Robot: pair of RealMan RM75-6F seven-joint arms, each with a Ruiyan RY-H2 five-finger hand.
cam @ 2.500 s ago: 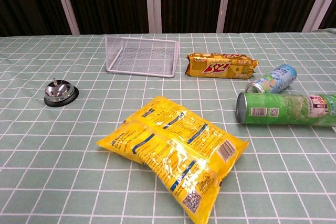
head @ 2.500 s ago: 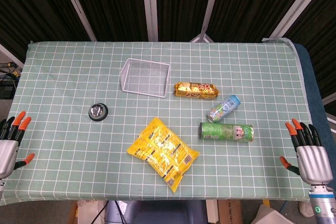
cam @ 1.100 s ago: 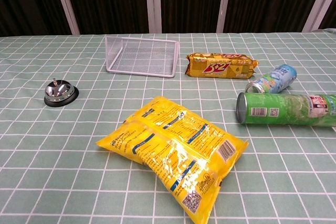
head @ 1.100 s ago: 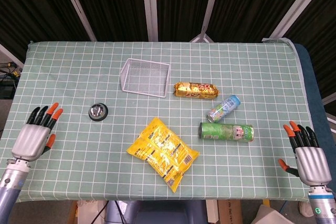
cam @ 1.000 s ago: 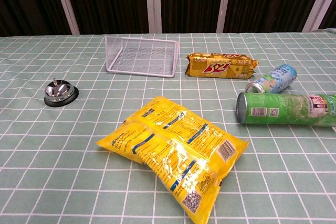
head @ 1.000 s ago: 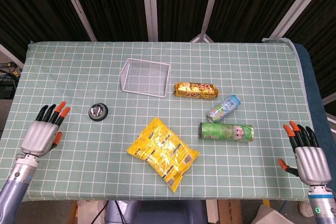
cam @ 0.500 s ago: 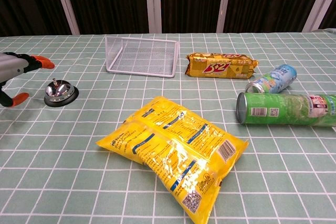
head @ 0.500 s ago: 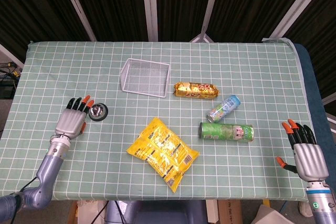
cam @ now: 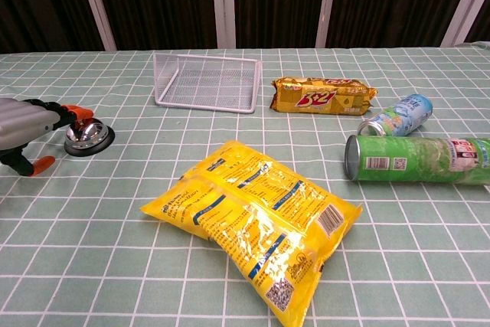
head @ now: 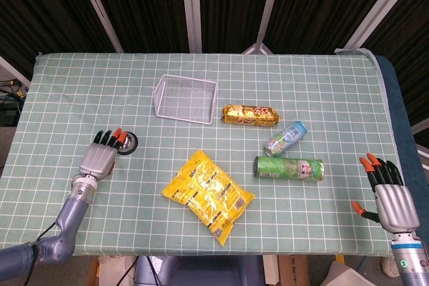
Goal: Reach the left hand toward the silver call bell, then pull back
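Note:
The silver call bell (head: 127, 143) (cam: 90, 135) on its black base sits at the left of the green checked table. My left hand (head: 100, 157) (cam: 29, 133) lies just left of it, fingers spread, with the orange fingertips (head: 118, 136) over the bell's left edge; I cannot tell whether they touch it. It holds nothing. My right hand (head: 390, 200) hovers at the table's front right corner, fingers apart and empty; the chest view does not show it.
A white wire basket (head: 186, 99) stands behind the middle. A yellow snack bag (head: 208, 195) lies front centre. To the right lie a gold biscuit pack (head: 250, 115), a small blue can (head: 285, 138) and a green crisp tube (head: 289, 168).
My left hand has travelled from the table's left edge rightward and forward up to the bell, coming into the chest view. The right hand has barely shifted.

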